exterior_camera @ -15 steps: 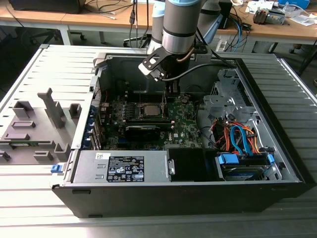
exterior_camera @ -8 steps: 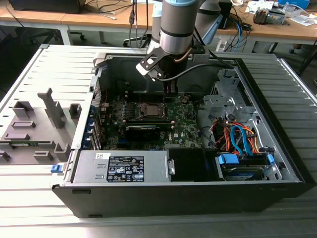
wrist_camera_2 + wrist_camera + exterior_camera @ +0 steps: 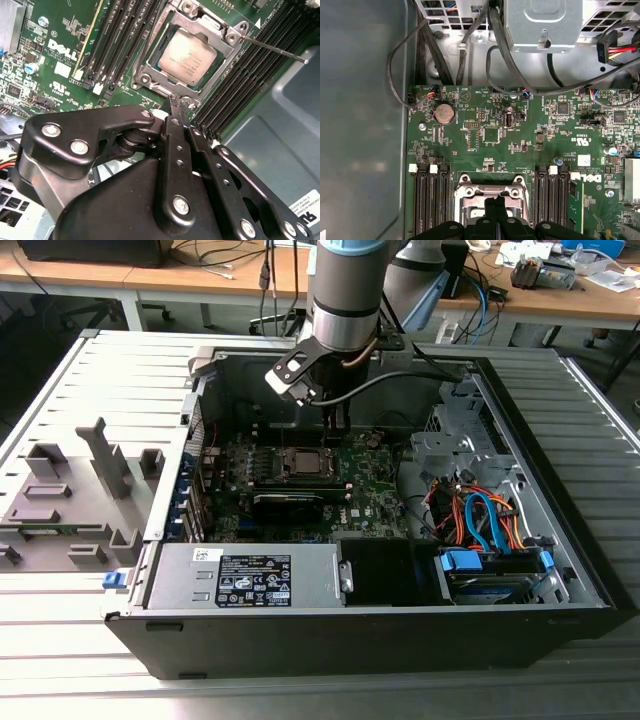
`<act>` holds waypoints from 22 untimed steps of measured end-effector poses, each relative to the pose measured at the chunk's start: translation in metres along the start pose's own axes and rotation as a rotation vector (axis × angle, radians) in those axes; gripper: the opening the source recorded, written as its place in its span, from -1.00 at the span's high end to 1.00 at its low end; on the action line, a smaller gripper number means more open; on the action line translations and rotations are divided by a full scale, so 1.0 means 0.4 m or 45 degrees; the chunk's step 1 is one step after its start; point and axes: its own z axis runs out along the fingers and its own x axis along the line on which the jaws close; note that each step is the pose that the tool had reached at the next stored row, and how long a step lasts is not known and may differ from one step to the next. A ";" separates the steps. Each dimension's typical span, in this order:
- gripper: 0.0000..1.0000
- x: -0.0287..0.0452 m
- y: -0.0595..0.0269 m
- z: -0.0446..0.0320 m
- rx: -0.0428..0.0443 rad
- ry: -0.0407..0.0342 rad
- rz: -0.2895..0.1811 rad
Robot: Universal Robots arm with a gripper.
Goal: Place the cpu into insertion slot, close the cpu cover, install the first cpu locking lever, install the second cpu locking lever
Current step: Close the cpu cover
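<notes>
The cpu [image 3: 187,55], a silver-grey square chip, lies in the insertion slot [image 3: 303,462] on the green motherboard. The cpu cover [image 3: 150,62], a silver frame, lies flat around the chip. One thin locking lever [image 3: 272,49] sticks out sideways from a socket corner, raised off the board. My gripper [image 3: 177,102] hangs just above the socket's edge with its black fingers shut together and nothing visible between them. In the first wrist view the gripper [image 3: 493,200] hovers over the socket rim [image 3: 470,192]. In the exterior view the arm reaches down into the open case, with the gripper [image 3: 338,422] beyond the socket.
Black memory slots [image 3: 122,40] flank the socket on both sides. A black graphics card [image 3: 288,505] lies in front of the socket, a power supply [image 3: 245,575] at the case front, and orange and blue cables [image 3: 480,520] on the exterior view's right. A coin battery [image 3: 444,113] sits on the board.
</notes>
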 end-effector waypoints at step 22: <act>0.79 0.000 -0.019 0.034 0.000 0.0001 0.000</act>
